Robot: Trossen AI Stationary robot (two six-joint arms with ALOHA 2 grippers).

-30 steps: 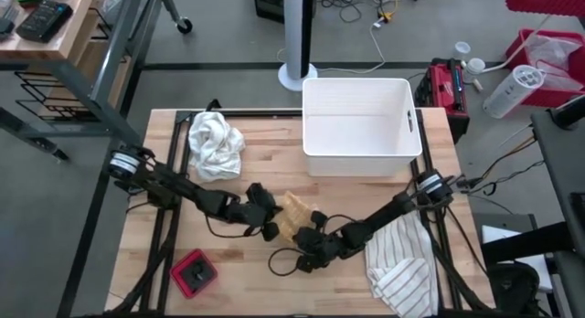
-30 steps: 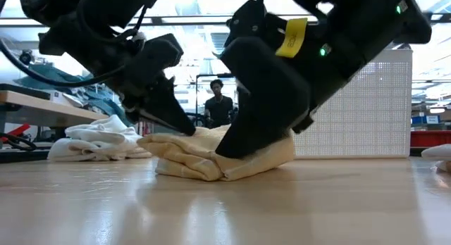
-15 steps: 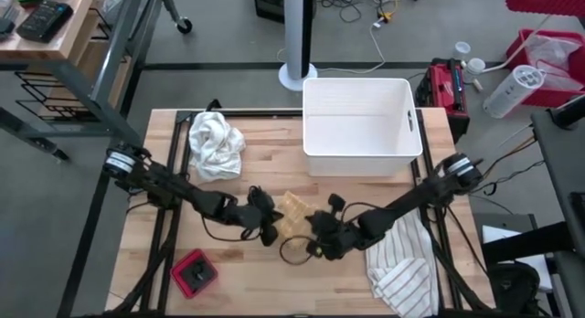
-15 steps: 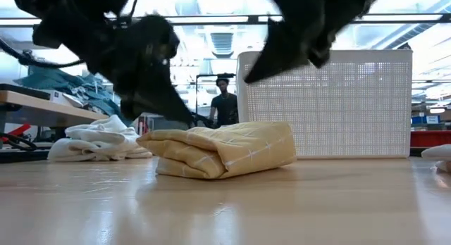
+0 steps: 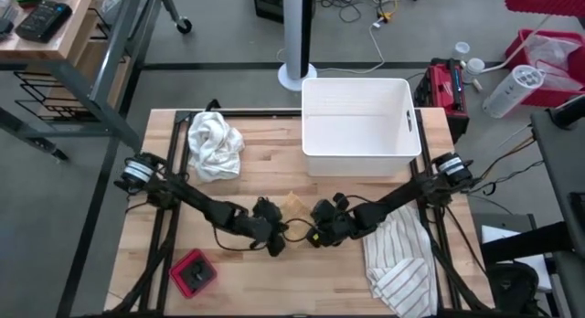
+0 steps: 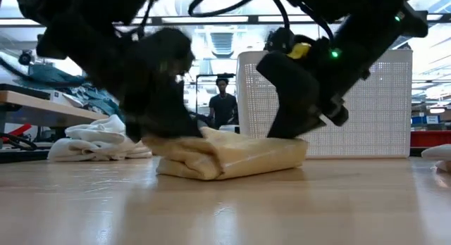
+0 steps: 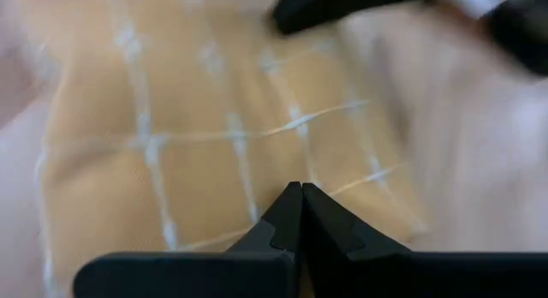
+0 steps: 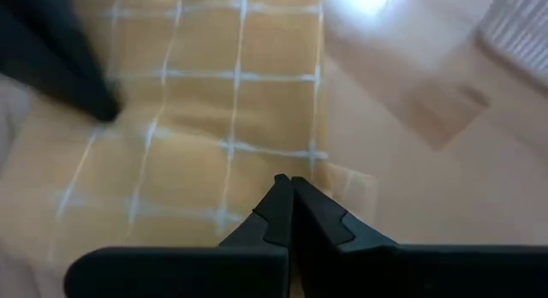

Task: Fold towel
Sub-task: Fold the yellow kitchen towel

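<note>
The yellow towel with a white grid (image 6: 225, 157) lies folded into a thick pad on the table's middle, mostly hidden under the grippers in the high view (image 5: 294, 205). My left gripper (image 7: 300, 188) is shut and sits on the towel's left part, seen in the low view (image 6: 173, 129). My right gripper (image 8: 284, 180) is shut too, on the towel's right part (image 6: 289, 129). In the high view the two grippers (image 5: 277, 231) (image 5: 317, 230) face each other across the towel. My left gripper presses its shut fingers down on the towel's top layer (image 7: 257, 152), slanting down from the table's left. The towel lies flat on the table beneath. My right gripper presses its shut fingers down on the towel's top layer near the right edge (image 8: 257, 135), slanting down from the table's right. The pad is flattened under it.
A crumpled white cloth (image 5: 215, 144) lies at the far left. A white bin (image 5: 358, 126) stands at the far edge. A striped towel (image 5: 402, 263) lies on the table's near right part. A red and black object (image 5: 194, 272) sits near left. A person (image 6: 223, 101) stands in the room behind.
My right gripper rose clear of the towel, then came back down on its right part. My left gripper shifted slightly toward the near edge while staying at the towel's left part. The folded towel's top is pressed flatter than before.
</note>
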